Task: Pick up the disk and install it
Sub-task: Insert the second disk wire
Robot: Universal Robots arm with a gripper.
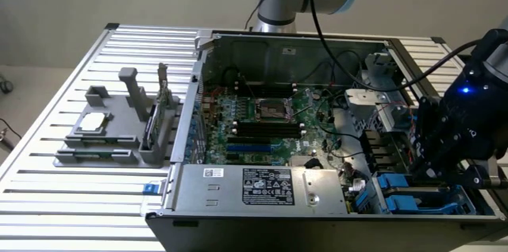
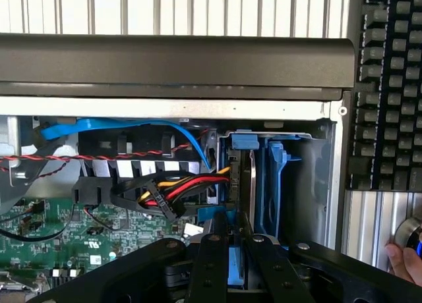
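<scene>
The disk (image 2: 251,184) stands on edge in the drive bay at the corner of the open computer case, its blue carrier (image 2: 242,142) showing at the far end. My gripper (image 2: 236,253) is shut on the near edge of the disk, with a blue strip of the carrier between the black fingers (image 2: 210,263). In the exterior view the gripper (image 1: 432,170) reaches down into the case at the exterior view's right, just above the blue carriers (image 1: 408,203) in the bay.
Red, yellow and black cables (image 2: 175,192) and a blue data cable (image 2: 132,126) run beside the bay. The motherboard (image 1: 262,118) and power-supply box (image 1: 266,186) fill the case. A grey parts rack (image 1: 119,130) stands at the left. A keyboard (image 2: 389,85) and a person's finger (image 2: 403,263) lie outside the case wall.
</scene>
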